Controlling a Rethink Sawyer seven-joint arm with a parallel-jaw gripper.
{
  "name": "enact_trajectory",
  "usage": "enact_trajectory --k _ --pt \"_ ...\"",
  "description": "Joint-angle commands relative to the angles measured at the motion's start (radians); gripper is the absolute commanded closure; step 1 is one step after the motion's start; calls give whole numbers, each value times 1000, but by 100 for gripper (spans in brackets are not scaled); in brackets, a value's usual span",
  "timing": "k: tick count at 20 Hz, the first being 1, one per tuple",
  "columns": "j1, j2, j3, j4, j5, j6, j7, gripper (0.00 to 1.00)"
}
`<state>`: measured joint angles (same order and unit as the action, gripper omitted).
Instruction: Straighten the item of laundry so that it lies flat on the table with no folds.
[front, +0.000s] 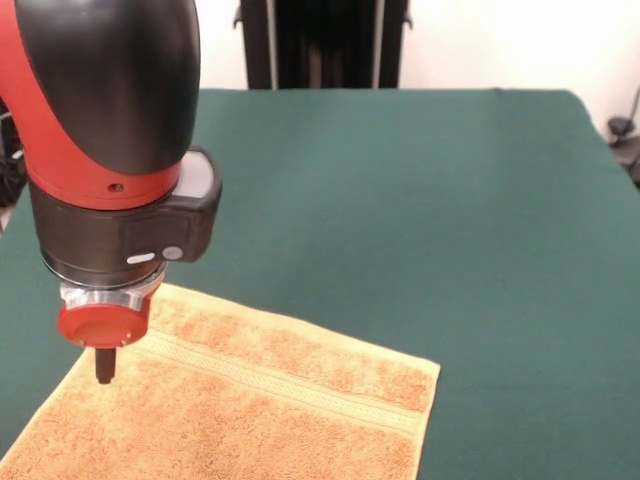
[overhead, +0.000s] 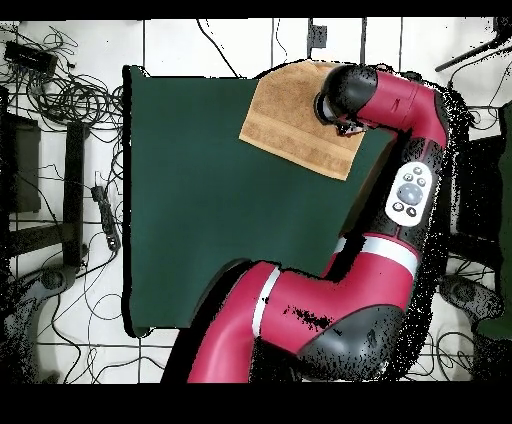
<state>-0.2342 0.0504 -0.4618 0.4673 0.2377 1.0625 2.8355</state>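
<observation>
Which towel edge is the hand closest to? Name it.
The towel's left edge in the front view: the hand hangs just inside it, far from the right edge.

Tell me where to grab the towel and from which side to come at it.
Take the towel by its free far corner, coming straight down from above. In the front view the towel looks already flat on the table, so there is no raised fold to pinch, and that corner lies clear of the hand, with open felt beyond it.
</observation>
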Motion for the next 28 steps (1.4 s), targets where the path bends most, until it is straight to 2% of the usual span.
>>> enact_trajectory --k 1,8,17,21,28 --pt "31 19 109 185 14 6 72 0" --pt "23 4 121 226 17 6 47 0" --pt "11 7 216 297 76 -37 61 0" --pt "8 17 235 299 85 -56 71 0" --pt "18 79 215 234 64 -110 128 0"
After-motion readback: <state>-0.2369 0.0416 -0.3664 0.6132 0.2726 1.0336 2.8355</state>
